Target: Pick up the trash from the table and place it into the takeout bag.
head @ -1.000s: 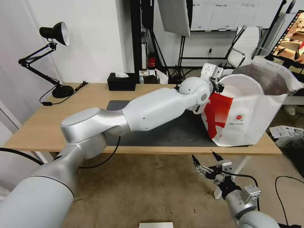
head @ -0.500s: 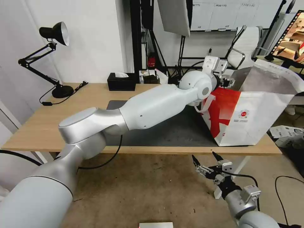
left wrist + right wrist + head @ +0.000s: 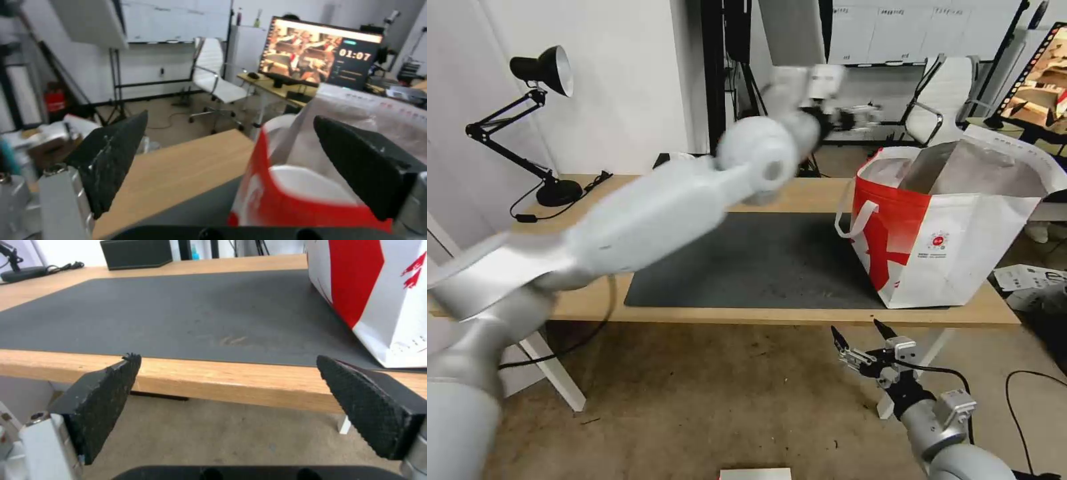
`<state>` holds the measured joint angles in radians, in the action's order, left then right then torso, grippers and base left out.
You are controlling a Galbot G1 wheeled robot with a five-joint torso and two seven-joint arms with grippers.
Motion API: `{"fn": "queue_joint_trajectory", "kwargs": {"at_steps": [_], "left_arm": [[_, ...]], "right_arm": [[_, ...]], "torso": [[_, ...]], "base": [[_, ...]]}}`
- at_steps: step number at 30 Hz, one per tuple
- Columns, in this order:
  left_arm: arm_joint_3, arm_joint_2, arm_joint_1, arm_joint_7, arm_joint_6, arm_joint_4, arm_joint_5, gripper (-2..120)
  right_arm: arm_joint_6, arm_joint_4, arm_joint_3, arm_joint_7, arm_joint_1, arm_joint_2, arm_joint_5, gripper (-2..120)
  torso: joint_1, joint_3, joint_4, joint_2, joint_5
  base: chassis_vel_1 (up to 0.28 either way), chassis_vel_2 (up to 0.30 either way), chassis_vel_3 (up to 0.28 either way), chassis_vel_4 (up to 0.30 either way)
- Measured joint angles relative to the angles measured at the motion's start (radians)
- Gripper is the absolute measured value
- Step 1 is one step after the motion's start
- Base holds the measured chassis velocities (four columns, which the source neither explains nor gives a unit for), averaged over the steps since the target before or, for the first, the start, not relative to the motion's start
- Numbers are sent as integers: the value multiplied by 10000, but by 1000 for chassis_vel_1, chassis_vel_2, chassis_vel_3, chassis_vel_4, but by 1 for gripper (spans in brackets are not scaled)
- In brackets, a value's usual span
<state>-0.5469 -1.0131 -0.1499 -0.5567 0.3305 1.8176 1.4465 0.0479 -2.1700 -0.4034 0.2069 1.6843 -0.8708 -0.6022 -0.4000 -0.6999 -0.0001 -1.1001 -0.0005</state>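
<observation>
Head view: left gripper [image 3: 864,115], spread wide and empty, hangs above takeout bag [image 3: 947,247].

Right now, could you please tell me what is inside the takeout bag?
The takeout bag stands open, showing its silver foil lining. In the left wrist view a white rounded shape sits just inside its rim. Its walls hide anything deeper.

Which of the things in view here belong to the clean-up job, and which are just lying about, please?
Belonging to the job:
- takeout bag, standing on the table's right end
- table with its dark mat
- left end effector, open and empty
- white bowl inside the bag

Just lying about:
- desk lamp
- black tissue box
- office chair
</observation>
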Motion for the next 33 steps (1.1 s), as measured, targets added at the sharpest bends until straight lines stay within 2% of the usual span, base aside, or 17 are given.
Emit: {"fn": "queue_joint_trajectory", "kwargs": {"at_steps": [3,4,6,7,9,10,12,13,15,17,18,21,22,25,31,33], "left_arm": [[1247,1685,1955,279,30,1367,-429,100],[1247,1685,1955,279,30,1367,-429,100],[2451,2606,3576,664,31,2107,-909,100],[2451,2606,3576,664,31,2107,-909,100],[4080,3503,5861,1039,-50,3023,-1474,100],[4080,3503,5861,1039,-50,3023,-1474,100],[5776,3993,8189,1356,-319,3698,-2273,100],[5776,3993,8189,1356,-319,3698,-2273,100],[6601,3989,9809,1512,-648,3957,-3032,100],[6938,3654,10937,1662,-874,4010,-3806,100],[6938,3654,10937,1662,-874,4010,-3806,100],[7491,2982,12597,1937,-1250,4019,-5318,100],[7491,2982,12597,1937,-1250,4019,-5318,100],[8450,2149,14457,2341,-1855,3898,-7491,100],[8814,1725,15400,2493,-2379,3742,-8566,100],[9245,1110,16597,2710,-3226,3574,-9841,100]], "right_arm": [[0,0,0,0,-2,0,0,100],[0,0,0,0,-2,0,0,100],[0,1,0,1,0,1,0,100],[0,1,0,1,0,1,0,100],[0,0,-1,1,-2,1,0,100],[0,0,-1,1,-2,1,0,100],[1,0,0,1,-1,1,1,100],[1,0,0,1,-1,1,1,100],[0,1,-1,1,0,1,0,100],[0,1,0,0,0,1,0,100],[0,1,0,0,0,1,0,100],[0,0,0,1,0,0,0,100],[0,0,0,1,0,0,0,100],[0,1,0,1,0,0,0,100],[0,0,0,0,1,1,0,100],[0,0,0,0,1,0,0,100]], "torso": [[1,-1,5,0,-3],[1,-1,5,0,-3],[0,-1,4,0,-6],[0,-1,4,0,-6],[2,0,6,-1,-3],[2,0,6,-1,-3],[3,1,4,-2,6],[3,1,4,-2,6],[2,0,6,-2,1],[2,0,1,-2,4],[2,0,1,-2,4],[0,0,-4,0,6],[0,0,-4,0,6],[1,0,0,-1,7],[1,0,4,0,2],[1,0,1,-1,6]], "base": [[0,0,0,0],[0,0,0,0],[0,0,0,0],[0,0,0,0],[0,0,0,0],[0,0,0,0],[0,0,0,0],[0,0,0,0],[0,0,0,0],[0,0,0,0],[0,0,0,0],[0,0,0,0],[0,0,0,0],[0,0,0,0],[0,0,0,0],[0,0,0,0]]}}
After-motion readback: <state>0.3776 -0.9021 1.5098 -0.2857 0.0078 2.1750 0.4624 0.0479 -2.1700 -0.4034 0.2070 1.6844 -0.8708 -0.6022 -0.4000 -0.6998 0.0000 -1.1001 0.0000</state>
